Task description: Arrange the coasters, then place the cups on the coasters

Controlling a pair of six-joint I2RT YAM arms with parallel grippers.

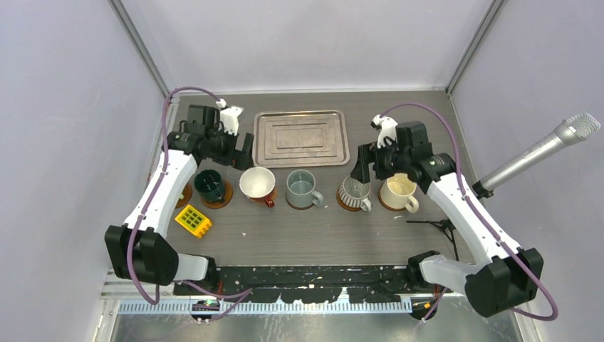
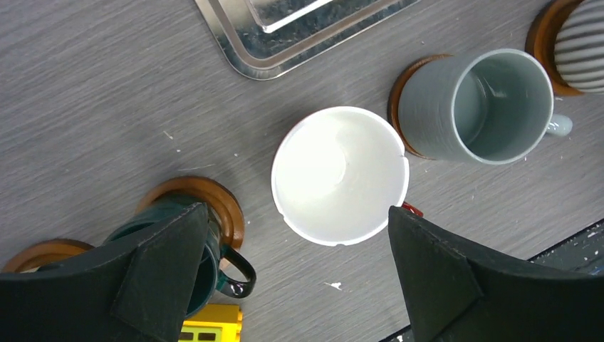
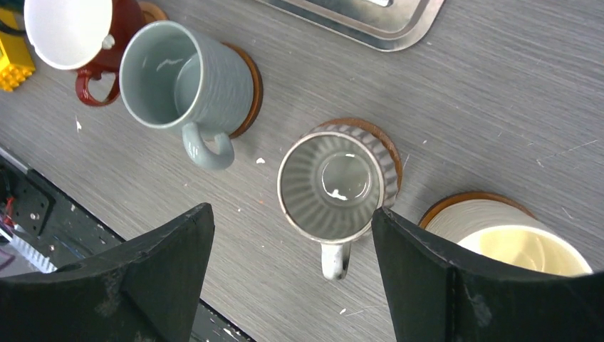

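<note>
Five cups stand in a row, each on a round brown coaster: a dark green cup (image 1: pixel 209 185), a white cup with a red outside (image 1: pixel 258 184), a grey-blue cup (image 1: pixel 303 189), a ribbed grey-white cup (image 1: pixel 354 194) and a cream cup (image 1: pixel 397 192). One more coaster (image 1: pixel 186 194) lies at the far left, partly under my left arm. My left gripper (image 2: pixel 295 214) hangs open just behind the white cup (image 2: pixel 340 174), holding nothing. My right gripper (image 3: pixel 292 214) is open above the ribbed cup (image 3: pixel 335 182), its fingers apart from it.
A silver metal tray (image 1: pixel 301 137) lies behind the row. A small yellow grid block (image 1: pixel 193 220) sits in front of the dark green cup. A microphone (image 1: pixel 541 149) on a stand leans in from the right.
</note>
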